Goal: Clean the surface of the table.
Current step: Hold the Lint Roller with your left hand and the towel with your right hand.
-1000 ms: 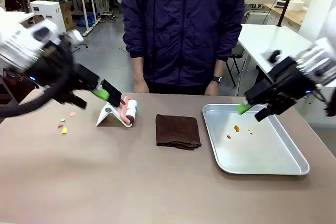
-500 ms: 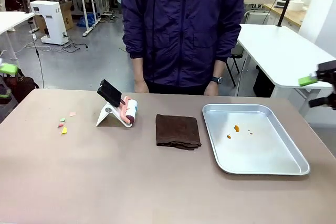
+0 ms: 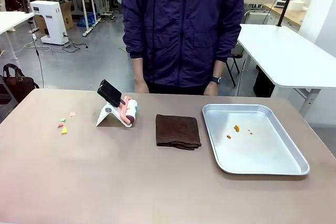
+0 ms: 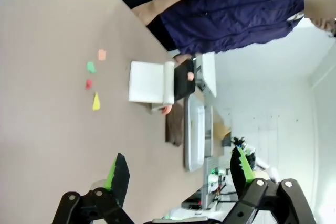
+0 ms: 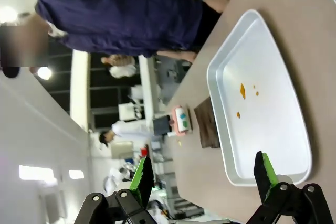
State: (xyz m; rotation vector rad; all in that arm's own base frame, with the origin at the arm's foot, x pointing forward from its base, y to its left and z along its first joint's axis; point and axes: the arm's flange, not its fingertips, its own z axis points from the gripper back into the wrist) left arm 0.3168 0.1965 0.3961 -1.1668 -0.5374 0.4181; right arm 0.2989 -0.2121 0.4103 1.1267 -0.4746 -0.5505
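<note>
Taupe-brown and matte, the worktop point(image 3: 105, 182) spanned the whole front view. A person point(image 3: 184, 24) in a dark blue jacket stood at its far edge. Toward the far left corner lay a few small coloured scraps point(image 3: 64, 124), pink, green, red and yellow. Near the far edge, left of the middle, a lint roller point(image 3: 128, 111) leaned on a white stand point(image 3: 105, 116), with a black piece sticking up at its top. A folded dark brown cloth point(image 3: 178, 131) lay near the middle, apart from both neighbours. A silver tray point(image 3: 262, 169) took up the right side and held a few orange crumbs point(image 3: 237, 128). The left tool point(image 4: 177, 174) hung above the worktop with its jaws wide apart and nothing between them. The right tool point(image 5: 202, 174) was likewise spread wide and held nothing, with the tray ahead of it.
</note>
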